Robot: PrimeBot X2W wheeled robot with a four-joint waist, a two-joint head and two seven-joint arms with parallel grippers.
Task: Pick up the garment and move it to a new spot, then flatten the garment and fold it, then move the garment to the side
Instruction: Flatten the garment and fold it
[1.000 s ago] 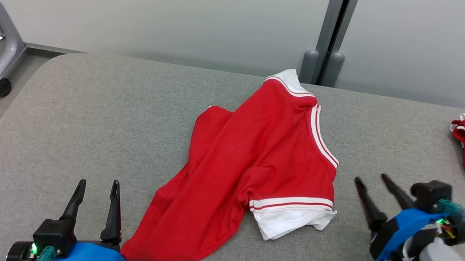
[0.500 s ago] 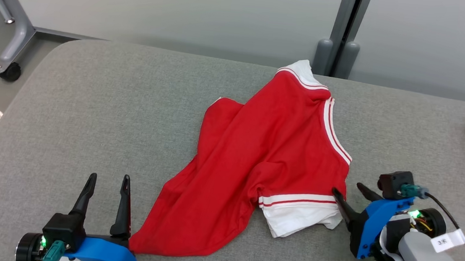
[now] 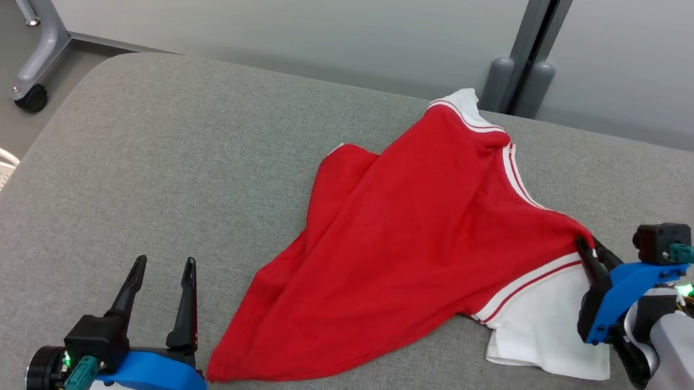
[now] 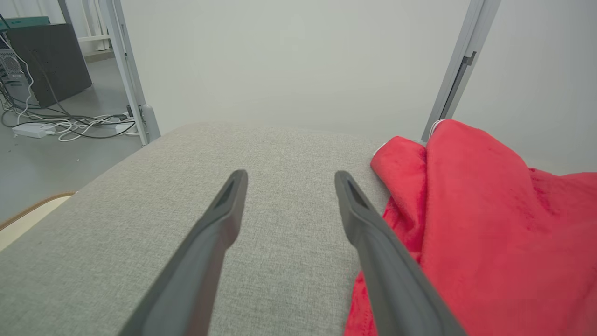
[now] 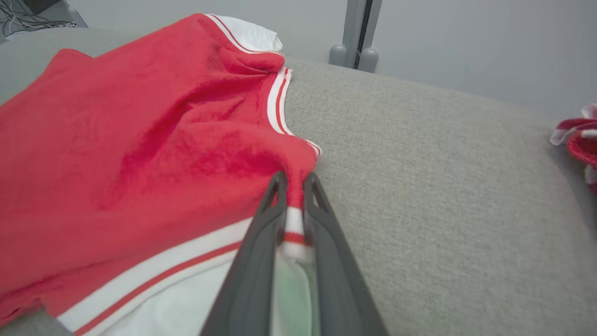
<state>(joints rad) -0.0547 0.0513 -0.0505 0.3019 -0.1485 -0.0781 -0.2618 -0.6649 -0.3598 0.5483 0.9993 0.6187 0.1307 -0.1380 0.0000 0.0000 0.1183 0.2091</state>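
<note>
Right wrist view shows my right gripper [image 5: 294,179] pinching the striped sleeve edge of the red garment [image 5: 140,116], which lies rumpled across the middle of the grey table [image 5: 443,163]. My left gripper [image 3: 165,265] sits spread and empty just beside its near corner. I reckon the one-point pinch is thin, so a quick lift could let the cloth slip free or trail bunched

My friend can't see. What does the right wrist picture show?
The right tool pinches the red garment at its striped white edge, over a grey padded table. Another red cloth lies at the far right.
</note>
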